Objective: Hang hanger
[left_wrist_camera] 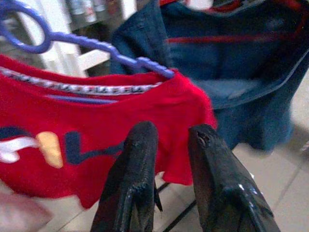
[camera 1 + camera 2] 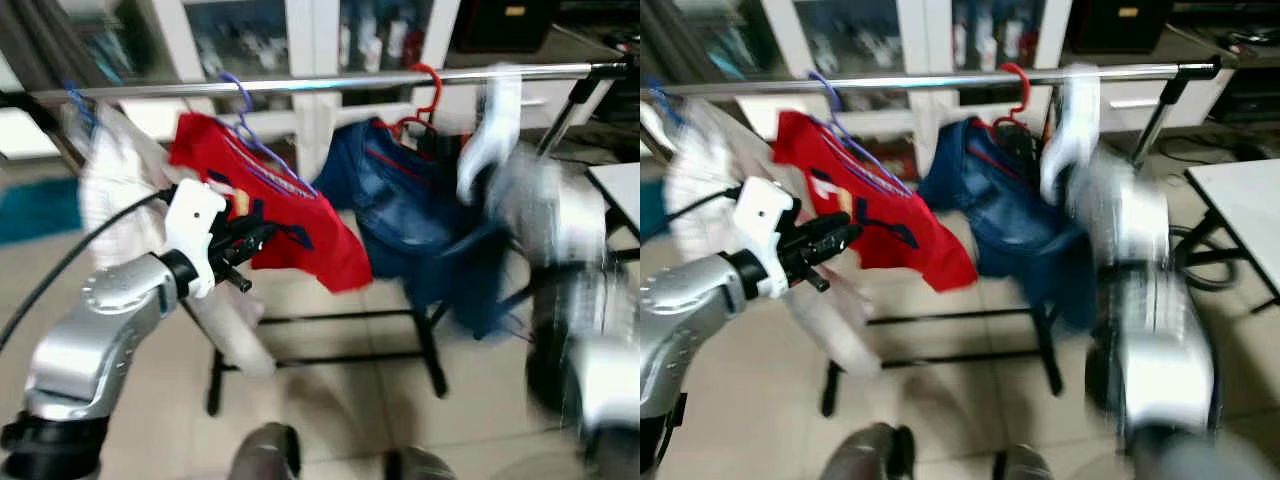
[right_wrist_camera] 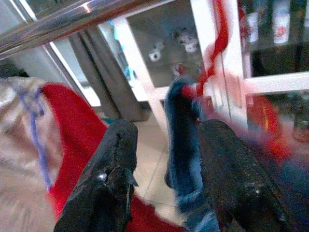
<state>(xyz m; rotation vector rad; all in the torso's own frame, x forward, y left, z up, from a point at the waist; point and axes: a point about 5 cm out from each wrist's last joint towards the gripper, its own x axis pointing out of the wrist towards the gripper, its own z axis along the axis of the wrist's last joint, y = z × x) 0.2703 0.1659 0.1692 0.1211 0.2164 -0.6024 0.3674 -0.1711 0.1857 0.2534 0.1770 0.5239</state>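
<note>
**Currently: both hangers are sitting on the rail, end effectors empty**

Presently the left end effector (image 2: 240, 238) is hovering just in front of the red shirt (image 2: 290, 225), its fingers (image 1: 133, 183) standing slightly apart with nothing between them. The shirt is hanging from the purple hanger (image 2: 262, 150), whose hook is resting over the metal rail (image 2: 330, 82) above the end effector, so the garment is carrying its own weight.

Beside it, the blue garment (image 2: 410, 220) is hanging on a red hanger (image 2: 425, 100), also hooked on the rail. The right end effector (image 3: 164, 179), blurred by motion, is pointing toward that red hanger with fingers apart and empty.

Judgement: the hanging step appears complete or nearly so, and both arms are likely clearing away.
</note>
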